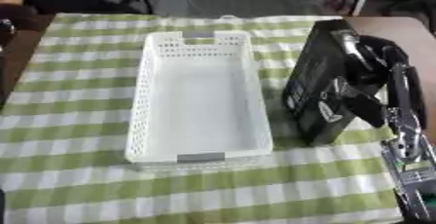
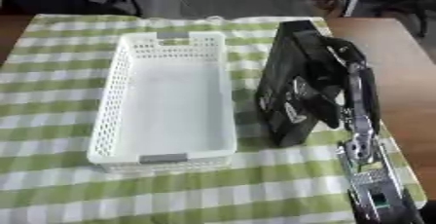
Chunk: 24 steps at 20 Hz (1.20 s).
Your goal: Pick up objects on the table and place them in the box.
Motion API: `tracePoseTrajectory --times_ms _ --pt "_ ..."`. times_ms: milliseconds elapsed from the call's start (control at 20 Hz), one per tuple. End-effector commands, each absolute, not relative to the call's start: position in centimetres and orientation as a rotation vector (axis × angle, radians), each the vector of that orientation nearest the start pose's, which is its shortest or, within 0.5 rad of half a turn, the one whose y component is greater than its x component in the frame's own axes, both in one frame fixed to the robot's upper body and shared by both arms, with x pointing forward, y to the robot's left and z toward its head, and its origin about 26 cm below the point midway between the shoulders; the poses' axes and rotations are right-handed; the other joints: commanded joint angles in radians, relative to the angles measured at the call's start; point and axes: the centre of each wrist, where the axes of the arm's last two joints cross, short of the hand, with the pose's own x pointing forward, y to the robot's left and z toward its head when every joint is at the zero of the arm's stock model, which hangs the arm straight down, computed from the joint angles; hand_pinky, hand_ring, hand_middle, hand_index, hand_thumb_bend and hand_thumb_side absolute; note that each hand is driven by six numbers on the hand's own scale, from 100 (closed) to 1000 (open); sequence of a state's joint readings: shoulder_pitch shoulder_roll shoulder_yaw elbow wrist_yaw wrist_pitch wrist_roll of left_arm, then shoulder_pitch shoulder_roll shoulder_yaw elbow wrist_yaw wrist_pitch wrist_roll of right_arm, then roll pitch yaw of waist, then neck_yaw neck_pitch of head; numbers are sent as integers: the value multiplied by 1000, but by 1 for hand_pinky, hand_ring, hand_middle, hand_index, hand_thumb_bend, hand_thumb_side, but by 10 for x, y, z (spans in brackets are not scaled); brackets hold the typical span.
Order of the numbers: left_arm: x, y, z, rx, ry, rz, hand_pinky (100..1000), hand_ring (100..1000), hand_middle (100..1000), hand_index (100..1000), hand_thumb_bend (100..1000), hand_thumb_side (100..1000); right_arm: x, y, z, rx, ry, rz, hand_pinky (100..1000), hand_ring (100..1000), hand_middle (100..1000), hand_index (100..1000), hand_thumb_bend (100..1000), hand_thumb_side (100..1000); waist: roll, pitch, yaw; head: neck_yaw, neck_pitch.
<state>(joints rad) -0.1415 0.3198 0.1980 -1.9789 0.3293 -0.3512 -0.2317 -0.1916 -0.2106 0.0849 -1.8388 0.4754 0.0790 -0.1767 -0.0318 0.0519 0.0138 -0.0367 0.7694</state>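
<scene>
- The right hand (image 2: 328, 79) reaches in from the lower right, its fingers and thumb wrapped around a tall black box (image 1: 317, 79), grasping it.
- The black box stands upright, slightly tilted, just to the right of the white basket (image 1: 162, 121); whether its lower edge touches the cloth cannot be told.
- The white basket, a perforated plastic box with small grey tabs at its near and far ends, lies lengthwise in the middle of the bench, nothing inside it.
- A green-and-white checked cloth (image 1: 77, 189) covers the bench (image 2: 400, 72), whose brown wood shows at the right.
- The left hand is out of sight.
</scene>
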Motion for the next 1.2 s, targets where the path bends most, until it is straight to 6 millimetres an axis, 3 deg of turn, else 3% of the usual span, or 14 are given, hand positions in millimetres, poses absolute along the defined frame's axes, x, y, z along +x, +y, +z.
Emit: tracePoseTrajectory --times_ms 50,600,1200 --pt "277 324 174 -69 -2506 -317 651 666 781 784 589 772 305 -241 136 -687 -2026 378 378 669 777 819 227 100 5 -9 -2 -10 -4" --pt "277 325 173 -68 -2503 -314 651 666 781 783 589 773 303 -249 173 -818 -2121 290 351 643 770 806 216 100 5 -13 -2 -5 -2" --pt "277 324 173 -73 -2494 -316 651 666 781 781 588 773 305 -237 215 -814 -2270 322 325 614 760 783 193 100 5 -19 0 -5 1"
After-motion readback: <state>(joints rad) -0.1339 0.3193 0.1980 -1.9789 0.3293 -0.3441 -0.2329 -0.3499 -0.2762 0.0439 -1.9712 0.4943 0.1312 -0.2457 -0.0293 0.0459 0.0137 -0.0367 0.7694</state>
